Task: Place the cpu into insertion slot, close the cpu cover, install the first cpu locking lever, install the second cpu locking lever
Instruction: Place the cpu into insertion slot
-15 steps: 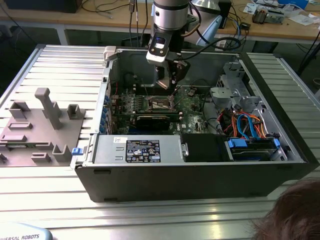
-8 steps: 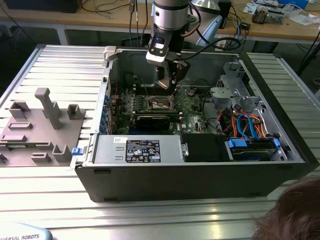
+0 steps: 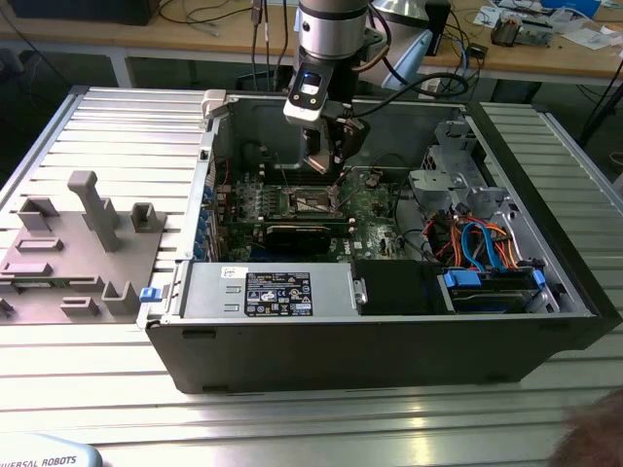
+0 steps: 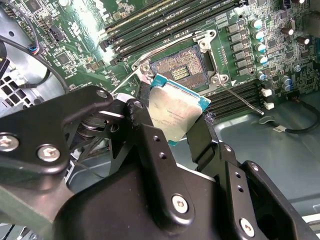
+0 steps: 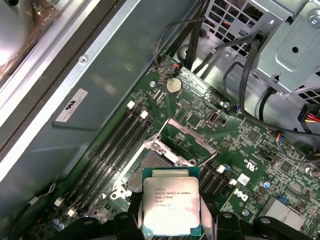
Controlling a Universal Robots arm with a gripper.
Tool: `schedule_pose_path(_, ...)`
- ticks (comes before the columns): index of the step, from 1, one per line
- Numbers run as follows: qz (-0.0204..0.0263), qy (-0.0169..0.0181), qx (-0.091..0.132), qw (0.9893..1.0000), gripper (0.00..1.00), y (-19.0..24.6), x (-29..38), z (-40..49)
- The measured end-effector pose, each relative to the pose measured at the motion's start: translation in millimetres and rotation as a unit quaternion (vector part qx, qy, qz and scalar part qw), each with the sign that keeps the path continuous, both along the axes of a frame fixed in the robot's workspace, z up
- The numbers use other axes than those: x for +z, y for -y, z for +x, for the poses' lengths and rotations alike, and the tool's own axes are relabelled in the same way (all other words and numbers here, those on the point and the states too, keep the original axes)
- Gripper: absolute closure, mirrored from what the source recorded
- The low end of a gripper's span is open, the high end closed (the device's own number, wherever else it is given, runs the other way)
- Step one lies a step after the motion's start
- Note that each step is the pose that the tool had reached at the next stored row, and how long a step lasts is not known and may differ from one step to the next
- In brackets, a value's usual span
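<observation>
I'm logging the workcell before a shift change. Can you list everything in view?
computer case: one, dark grey, open, on the table
table: one, silver slatted, under the case
fixture block: one, grey, exterior view's left of the case
circuit board: one, green, inside the case
power supply: one, silver, at the case's near side
insertion slot: one, dark gold-tinged, on the board, empty
cpu cover: one, silvery, raised open beside the slot
memory slots: several, black, flanking the slot
cpu: one, silver-grey, near the slot, in the pincer
arm: one, grey, above the case
pincer: one, black, shut on the cpu
</observation>
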State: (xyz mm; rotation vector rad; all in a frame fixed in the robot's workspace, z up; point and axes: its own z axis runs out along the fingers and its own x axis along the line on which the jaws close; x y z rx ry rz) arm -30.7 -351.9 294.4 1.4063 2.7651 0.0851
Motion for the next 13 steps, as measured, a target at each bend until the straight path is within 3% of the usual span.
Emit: schedule_pose_path(13,0.0,0.0,-0.008,1.0,0.46,0.0,-0.3,0.0)
